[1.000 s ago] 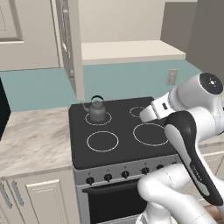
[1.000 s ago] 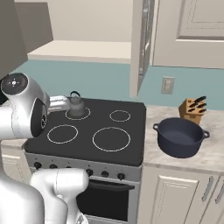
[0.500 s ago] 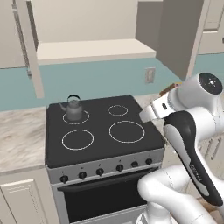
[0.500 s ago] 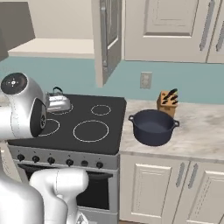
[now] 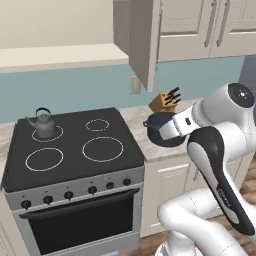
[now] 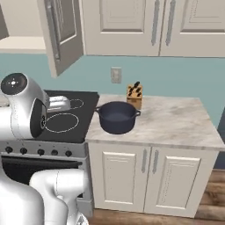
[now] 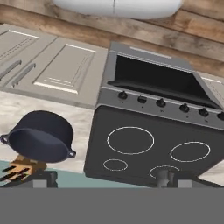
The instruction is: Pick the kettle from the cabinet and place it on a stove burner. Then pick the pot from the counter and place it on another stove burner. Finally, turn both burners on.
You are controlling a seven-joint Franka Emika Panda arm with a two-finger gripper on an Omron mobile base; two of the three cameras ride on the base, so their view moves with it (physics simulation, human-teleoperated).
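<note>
Left base view – kettle: the kettle [image 5: 44,121] stands upright on the back left ring of the stove [image 5: 72,150], so that part of the task looks done.
Left base view – pot: the pot [image 5: 165,130] sits on the tabletop [image 5: 134,116] just right of the stove, partly hidden behind the arm's wrist, with a knife block [image 5: 165,101] close behind it.
Left base view – cabinet: the cabinet [image 5: 65,30] above hangs open, its door [image 5: 140,40] swung out over the tabletop.
Right base view – pot: the pot [image 6: 117,117] is lidless, near the tabletop's [image 6: 176,121] left end, its two side handles pointing left and right.
Right base view – free rings: the front ring [image 6: 61,122] nearest the pot is bare, a fair target.
Hand view – pot: the pot [image 7: 40,136] lies well to one side of the camera's centre, not yet lined up.
Hand view – claw: its two tips show far apart at the bottom of the picture; it is open.
Advice: I judge the step is the approach to the pot; centre over one rim or handle, come down with jaws spread, and keep clear of the knife block.
</note>
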